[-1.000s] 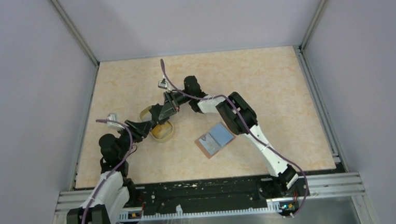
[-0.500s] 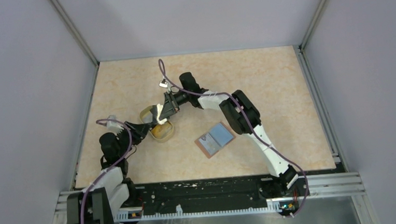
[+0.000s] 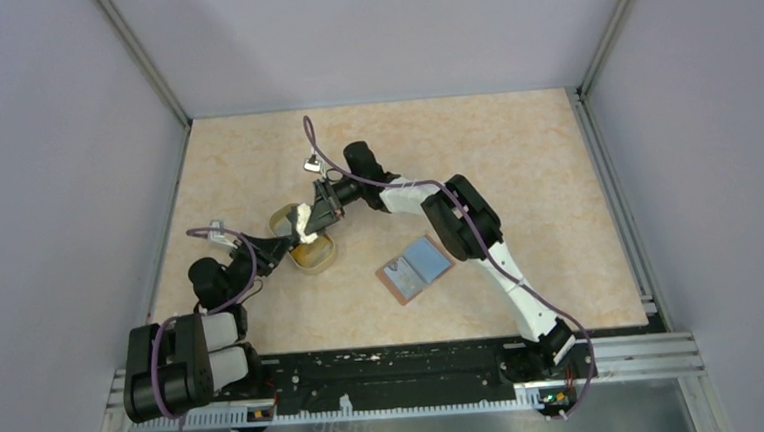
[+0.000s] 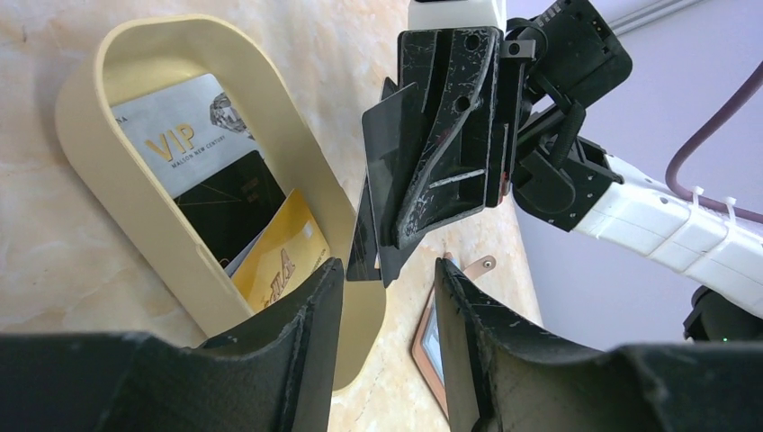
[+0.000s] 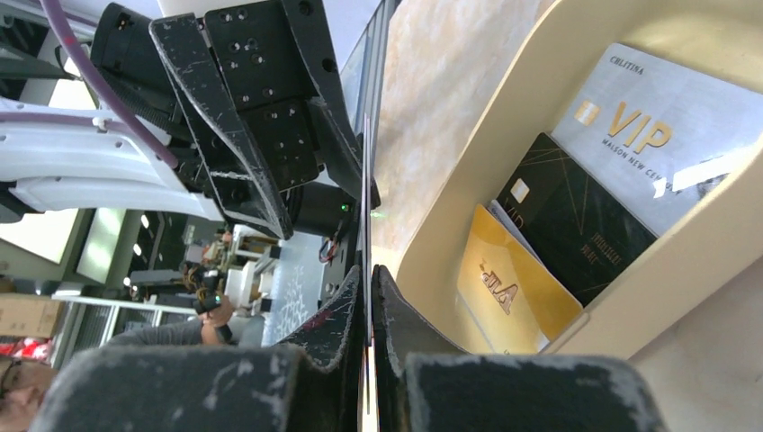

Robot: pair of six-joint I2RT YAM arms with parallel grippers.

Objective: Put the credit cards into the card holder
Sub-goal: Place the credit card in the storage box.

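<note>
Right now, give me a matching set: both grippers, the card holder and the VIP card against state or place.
Things:
1. right gripper
2. left gripper
3. card holder
4. silver VIP card

States or places:
A. lying open on the table, blue lining up
B. inside the beige cup
C. shut on a dark card
D. jaws apart, close to the cup

Pairs: 1-C, 2-D, 3-A, 4-B
</note>
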